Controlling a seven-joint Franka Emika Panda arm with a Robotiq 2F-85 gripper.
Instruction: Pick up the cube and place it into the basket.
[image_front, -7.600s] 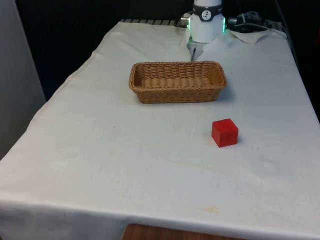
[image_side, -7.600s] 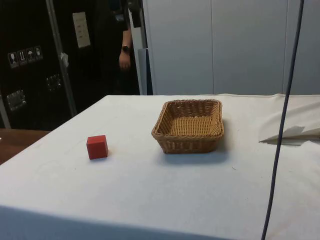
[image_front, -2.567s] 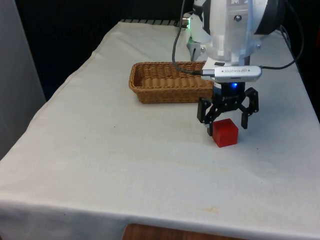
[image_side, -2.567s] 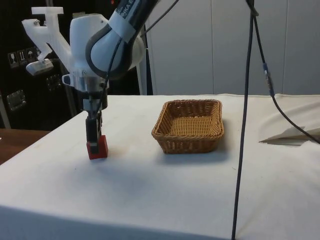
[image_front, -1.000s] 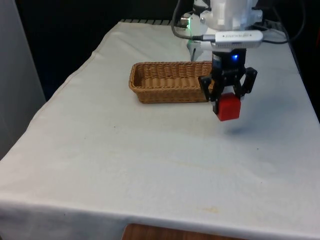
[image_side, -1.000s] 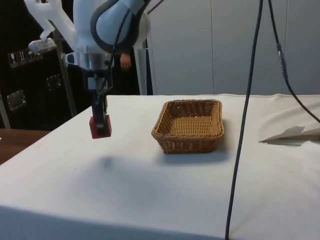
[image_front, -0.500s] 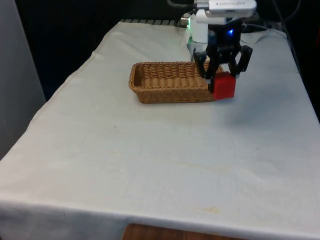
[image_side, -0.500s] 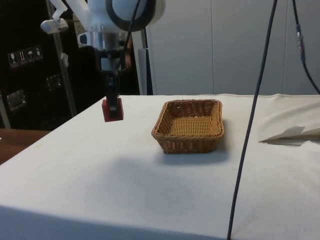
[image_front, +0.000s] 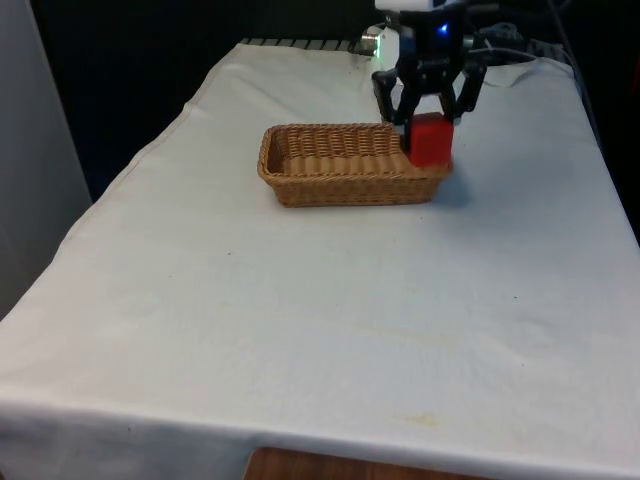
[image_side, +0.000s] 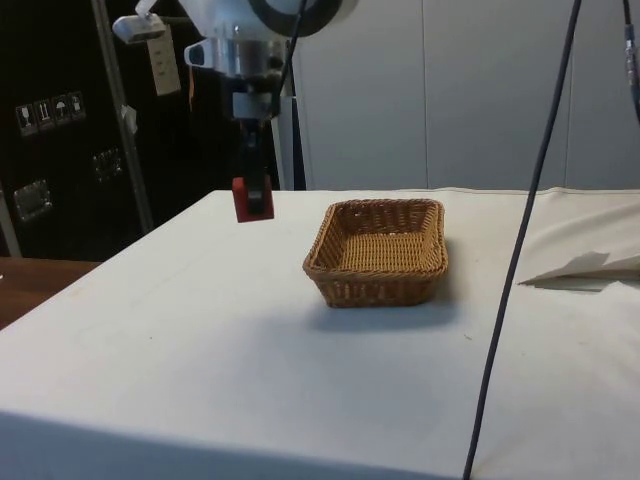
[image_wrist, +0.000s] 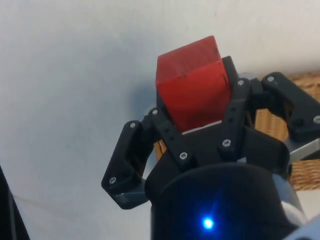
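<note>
With its black fingers (image_wrist: 235, 117) clamped tight against two opposite sides of the red cube (image_front: 431, 139), the gripper (image_front: 428, 112) holds it clear off the white cloth (image_front: 320, 300), nothing else touching it. From the front, the cube hangs at the wicker basket (image_front: 340, 180)'s end on the front view's right; from the side, the cube (image_side: 253, 199) sits in the air just beside the basket (image_side: 380, 275), short of its rim.
</note>
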